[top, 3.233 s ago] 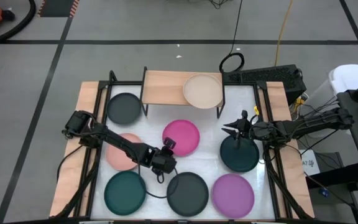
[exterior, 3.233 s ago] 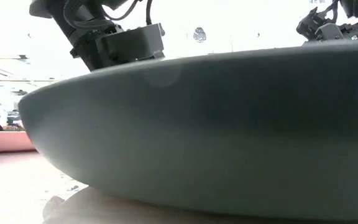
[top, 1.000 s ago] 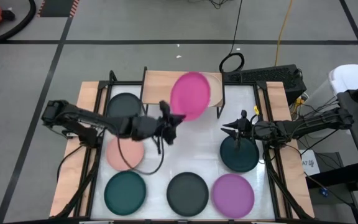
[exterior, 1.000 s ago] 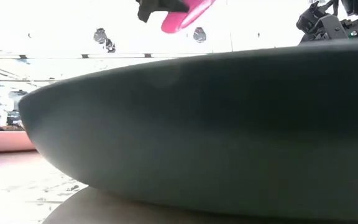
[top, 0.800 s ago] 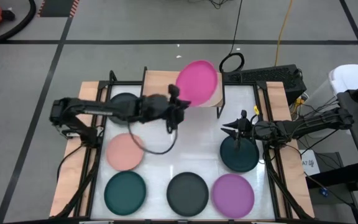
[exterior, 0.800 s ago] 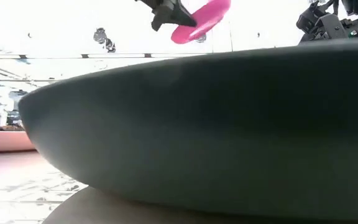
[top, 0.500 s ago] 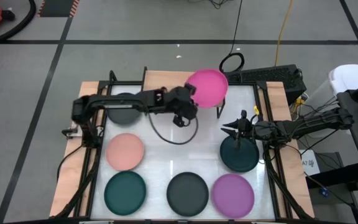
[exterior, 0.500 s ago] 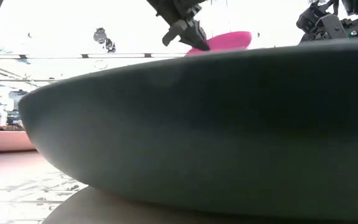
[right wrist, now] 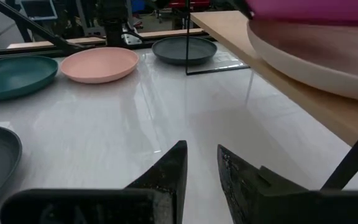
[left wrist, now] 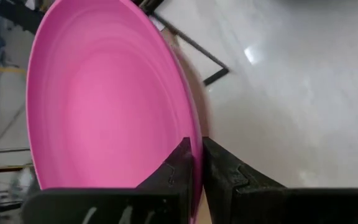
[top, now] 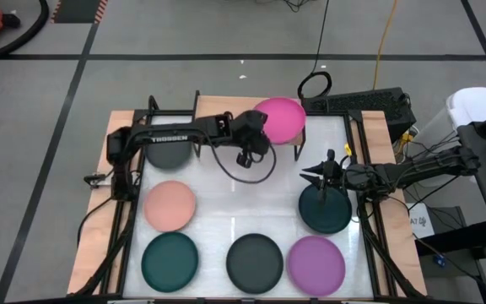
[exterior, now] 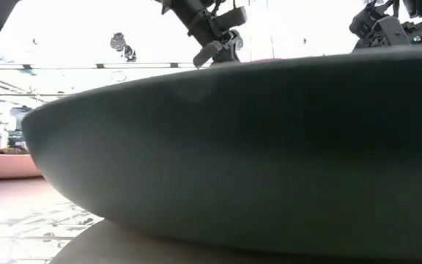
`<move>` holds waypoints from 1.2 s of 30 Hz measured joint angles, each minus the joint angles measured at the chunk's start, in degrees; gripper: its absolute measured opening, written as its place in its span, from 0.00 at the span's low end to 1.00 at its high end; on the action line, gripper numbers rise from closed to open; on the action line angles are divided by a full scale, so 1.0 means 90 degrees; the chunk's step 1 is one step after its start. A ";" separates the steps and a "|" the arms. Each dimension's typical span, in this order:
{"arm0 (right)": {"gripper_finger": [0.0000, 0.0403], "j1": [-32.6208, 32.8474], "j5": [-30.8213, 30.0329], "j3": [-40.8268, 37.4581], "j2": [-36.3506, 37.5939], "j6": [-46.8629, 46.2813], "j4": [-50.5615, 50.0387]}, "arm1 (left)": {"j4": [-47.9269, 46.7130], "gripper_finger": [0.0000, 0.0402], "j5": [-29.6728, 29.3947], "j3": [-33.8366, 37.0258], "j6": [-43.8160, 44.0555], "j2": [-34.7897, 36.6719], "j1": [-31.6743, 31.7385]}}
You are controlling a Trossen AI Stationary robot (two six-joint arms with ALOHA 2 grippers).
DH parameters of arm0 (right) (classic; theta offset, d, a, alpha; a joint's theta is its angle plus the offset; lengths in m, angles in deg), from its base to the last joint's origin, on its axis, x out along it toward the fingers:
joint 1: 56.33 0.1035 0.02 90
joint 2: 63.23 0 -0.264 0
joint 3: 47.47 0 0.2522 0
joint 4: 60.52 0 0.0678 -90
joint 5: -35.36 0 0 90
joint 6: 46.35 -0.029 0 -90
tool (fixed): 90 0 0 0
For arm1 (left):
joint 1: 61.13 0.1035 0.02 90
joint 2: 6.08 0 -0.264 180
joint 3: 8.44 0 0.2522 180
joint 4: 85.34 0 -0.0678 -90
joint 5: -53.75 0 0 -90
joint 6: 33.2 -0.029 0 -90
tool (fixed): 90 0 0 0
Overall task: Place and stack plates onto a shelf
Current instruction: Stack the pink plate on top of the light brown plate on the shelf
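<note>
My left gripper (top: 258, 138) reaches to the wooden shelf (top: 222, 118) at the table's far edge and is shut on the magenta plate (top: 279, 120). That plate lies level over the beige plate (right wrist: 316, 53) on the shelf's right half and hides it from above; whether the two touch I cannot tell. My right gripper (top: 314, 175) waits open, hovering near the far-left rim of a dark teal plate (top: 325, 209) that rests on the table. In the right wrist view its fingers (right wrist: 201, 168) have nothing between them. My left gripper pinches the magenta plate's rim (left wrist: 196, 140) between its two fingers, one above the rim and one below. The fingers slant down from the table's left and near side. The plate sits about flat over the shelf's right half.
On the white table lie a charcoal plate (top: 169, 148) left of the shelf, a salmon plate (top: 170, 205), a dark teal plate (top: 170, 260), a charcoal plate (top: 256, 262) and a purple plate (top: 316, 264). A dark plate (exterior: 269, 147) fills the low view. Bare table shows in the middle.
My left gripper has carried the magenta plate toward the far edge and to the right, and now holds it above the shelf's right half. The plate, tilted and raised a second ago, now lies level over the beige plate. The left arm has stretched out along the shelf's front.
</note>
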 joint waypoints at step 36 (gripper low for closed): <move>0.18 0.0002 0.0002 0.0000 -0.0002 -0.0063 -0.0001 | -0.0343 0.44 0.0313 -0.0306 0.1232 0.0107 0.0075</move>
